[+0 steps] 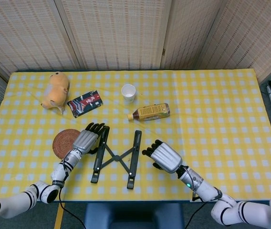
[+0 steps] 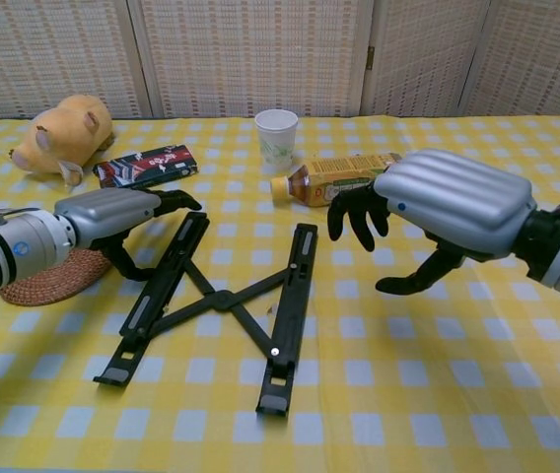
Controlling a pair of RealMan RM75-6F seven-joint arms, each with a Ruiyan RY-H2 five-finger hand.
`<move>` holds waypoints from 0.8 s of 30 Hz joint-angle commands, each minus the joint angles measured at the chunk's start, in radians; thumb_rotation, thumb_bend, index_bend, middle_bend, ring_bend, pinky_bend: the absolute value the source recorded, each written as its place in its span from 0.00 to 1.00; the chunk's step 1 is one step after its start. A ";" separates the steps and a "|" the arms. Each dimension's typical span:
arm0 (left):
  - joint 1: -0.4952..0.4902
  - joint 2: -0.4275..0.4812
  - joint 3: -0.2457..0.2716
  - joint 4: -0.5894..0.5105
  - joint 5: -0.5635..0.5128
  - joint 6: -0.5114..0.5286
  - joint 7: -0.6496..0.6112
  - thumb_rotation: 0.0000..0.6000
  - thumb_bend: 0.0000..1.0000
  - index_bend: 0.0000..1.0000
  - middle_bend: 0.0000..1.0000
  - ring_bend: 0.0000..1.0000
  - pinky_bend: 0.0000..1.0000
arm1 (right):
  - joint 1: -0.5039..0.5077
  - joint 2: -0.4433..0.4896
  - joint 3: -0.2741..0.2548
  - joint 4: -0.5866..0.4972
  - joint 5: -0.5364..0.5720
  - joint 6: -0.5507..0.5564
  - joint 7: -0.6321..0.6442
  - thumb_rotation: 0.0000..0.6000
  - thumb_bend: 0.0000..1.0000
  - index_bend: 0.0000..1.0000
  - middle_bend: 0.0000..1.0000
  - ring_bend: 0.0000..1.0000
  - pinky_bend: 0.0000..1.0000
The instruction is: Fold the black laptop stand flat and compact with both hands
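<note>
The black laptop stand (image 1: 115, 156) lies spread open on the yellow checked cloth, its two long bars joined by crossed links (image 2: 223, 301). My left hand (image 1: 87, 140) reaches from the left. Its fingers stretch over the far end of the left bar (image 2: 157, 296) and its thumb hangs beside that bar; I cannot tell if they touch it. My right hand (image 1: 164, 156) hovers just right of the right bar (image 2: 290, 315). Its fingers (image 2: 359, 212) curl downward with the thumb out below, and it holds nothing.
A woven coaster (image 1: 65, 143) lies under my left forearm. Behind the stand are a tea bottle on its side (image 1: 150, 111), a paper cup (image 1: 128, 91), a black packet (image 1: 85, 103) and a plush toy (image 1: 55, 89). The table's front edge runs close below the stand.
</note>
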 commanded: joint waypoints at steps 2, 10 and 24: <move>-0.001 0.000 -0.003 -0.014 -0.015 -0.005 0.008 1.00 0.21 0.02 0.01 0.00 0.00 | 0.025 -0.074 -0.021 0.114 -0.052 0.004 -0.006 1.00 0.22 0.43 0.59 0.53 0.44; 0.003 0.006 -0.001 -0.043 -0.039 -0.007 0.012 1.00 0.21 0.02 0.01 0.00 0.00 | 0.043 -0.198 -0.052 0.305 -0.123 0.056 0.014 1.00 0.22 0.43 0.60 0.55 0.44; 0.006 0.020 0.006 -0.058 -0.052 -0.011 -0.018 1.00 0.21 0.02 0.00 0.00 0.00 | 0.071 -0.326 -0.075 0.503 -0.154 0.099 0.078 1.00 0.22 0.43 0.60 0.55 0.44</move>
